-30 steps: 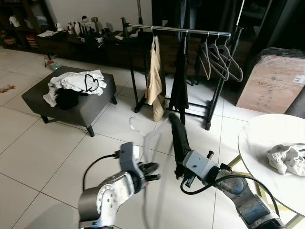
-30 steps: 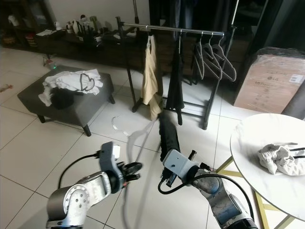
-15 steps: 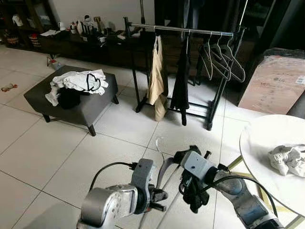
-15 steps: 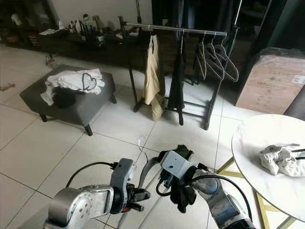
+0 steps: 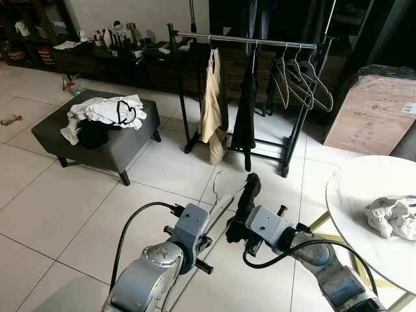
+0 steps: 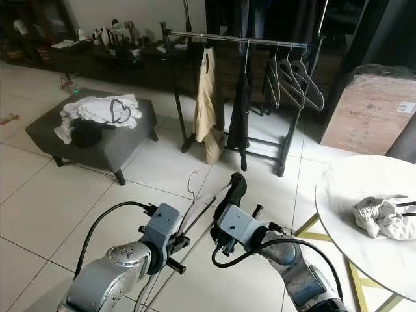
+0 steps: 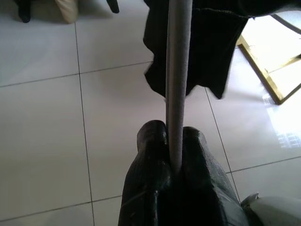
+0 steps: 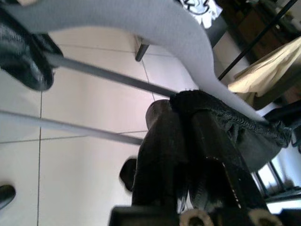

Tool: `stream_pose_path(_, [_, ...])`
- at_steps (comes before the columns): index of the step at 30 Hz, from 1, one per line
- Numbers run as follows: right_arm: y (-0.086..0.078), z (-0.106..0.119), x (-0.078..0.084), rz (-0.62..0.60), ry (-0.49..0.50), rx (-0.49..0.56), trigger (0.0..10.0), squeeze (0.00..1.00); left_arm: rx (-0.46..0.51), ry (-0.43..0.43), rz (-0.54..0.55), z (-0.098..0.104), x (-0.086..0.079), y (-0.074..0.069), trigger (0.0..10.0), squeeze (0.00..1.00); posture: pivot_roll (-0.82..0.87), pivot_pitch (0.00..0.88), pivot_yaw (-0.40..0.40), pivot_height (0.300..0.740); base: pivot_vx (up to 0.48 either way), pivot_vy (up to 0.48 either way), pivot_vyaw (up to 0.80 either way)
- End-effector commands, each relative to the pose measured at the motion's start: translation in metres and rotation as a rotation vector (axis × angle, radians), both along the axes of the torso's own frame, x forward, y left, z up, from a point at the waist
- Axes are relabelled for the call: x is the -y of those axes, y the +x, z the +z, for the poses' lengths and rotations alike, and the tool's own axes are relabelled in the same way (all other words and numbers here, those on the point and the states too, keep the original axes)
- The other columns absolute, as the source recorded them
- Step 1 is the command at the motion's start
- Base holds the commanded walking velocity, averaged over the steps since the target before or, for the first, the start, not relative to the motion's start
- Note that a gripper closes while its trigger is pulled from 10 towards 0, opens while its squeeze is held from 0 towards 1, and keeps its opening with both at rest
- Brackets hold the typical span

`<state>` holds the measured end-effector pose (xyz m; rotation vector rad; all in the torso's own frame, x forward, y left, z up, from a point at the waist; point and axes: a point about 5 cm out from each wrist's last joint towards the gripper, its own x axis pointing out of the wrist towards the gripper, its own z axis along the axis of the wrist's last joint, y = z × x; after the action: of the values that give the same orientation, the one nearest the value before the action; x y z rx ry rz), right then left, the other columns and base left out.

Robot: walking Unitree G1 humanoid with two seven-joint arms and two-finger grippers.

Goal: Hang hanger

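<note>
Now left pincer (image 7: 175,155) clamps hanger (image 5: 218,203), hook up toward rack (image 5: 250,42); right pincer (image 8: 181,127) pinches cloth (image 5: 249,188).

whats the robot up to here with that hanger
The robot is standing on the tiled floor a little way back from the clothes rack, holding a grey hanger between its two arms. The left gripper is shut on the hanger's thin bar, and the right gripper is pinching a black garment at the hanger's shoulder. The rack already carries a tan garment, a dark one and a few bare hangers. This hanger is not yet on the rail.
</note>
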<state>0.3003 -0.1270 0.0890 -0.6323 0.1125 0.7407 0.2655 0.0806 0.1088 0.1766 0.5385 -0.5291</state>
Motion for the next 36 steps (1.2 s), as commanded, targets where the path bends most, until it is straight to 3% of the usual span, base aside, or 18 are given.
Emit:
stream_pose_path(1, [-0.003, 0.001, -0.003, 0.018, 0.027, 0.004, 10.0, 0.0, 0.036, -0.021, 0.014, 0.001, 0.001, 0.001, 10.0, 0.0, -0.06, 0.092, 0.023, 0.74, 0.0, 0.0, 0.0])
stream_pose_path(10, [-0.008, -0.007, -0.006, 0.051, -0.003, -0.04, 10.0, 0.0, 0.042, -0.004, -0.026, 0.0, 0.003, -0.002, 10.0, 0.0, -0.06, 0.092, 0.023, 0.74, 0.0, 0.0, 0.0])
stream_pose_path(16, [-0.009, -0.01, -0.006, 0.045, -0.004, -0.058, 10.0, 0.0, 0.191, 0.014, 0.017, 0.011, 0.001, 0.008, 10.0, 0.0, -0.06, 0.09, 0.025, 0.74, 0.0, 0.0, 0.0])
stream_pose_path(29, [-0.009, -0.011, -0.007, 0.038, 0.01, -0.059, 10.0, 0.0, 0.239, 0.025, 0.012, 0.013, 0.002, 0.008, 10.0, 0.0, -0.05, 0.09, 0.027, 0.74, 0.0, 0.0, 0.0])
stream_pose_path(36, [-0.008, -0.01, -0.008, 0.036, 0.016, -0.054, 10.0, 0.0, 0.342, 0.036, 0.007, 0.022, 0.003, 0.012, 10.0, 0.0, -0.05, 0.09, 0.026, 0.74, 0.0, 0.0, 0.0])
